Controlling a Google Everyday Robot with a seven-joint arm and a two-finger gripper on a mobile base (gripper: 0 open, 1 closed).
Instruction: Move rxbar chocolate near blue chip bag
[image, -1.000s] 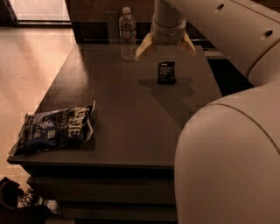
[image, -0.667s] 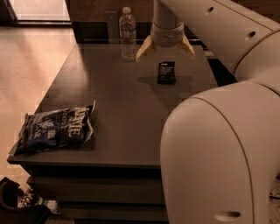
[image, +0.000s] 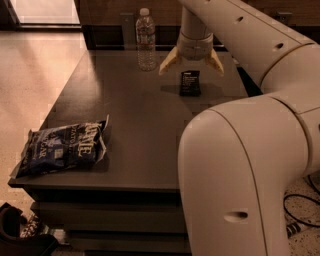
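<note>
The rxbar chocolate (image: 190, 83), a small flat black wrapper with white lettering, lies on the dark table (image: 135, 130) toward the back, just right of the middle. My gripper (image: 191, 65) hangs just above and behind it, fingers spread wide to either side, open and empty. The blue chip bag (image: 62, 148), crinkled dark blue with white lettering, lies at the table's front left corner, far from the bar.
A clear plastic water bottle (image: 145, 39) stands at the table's back, left of the gripper. My large white arm fills the right side of the view. Dark shoes (image: 20, 235) lie on the floor at lower left. Cables (image: 300, 210) lie on the floor at right.
The gripper has stayed spread over the bar, shifting slightly. More of my arm has swung into the foreground at right. The bar and the bag have not moved.
</note>
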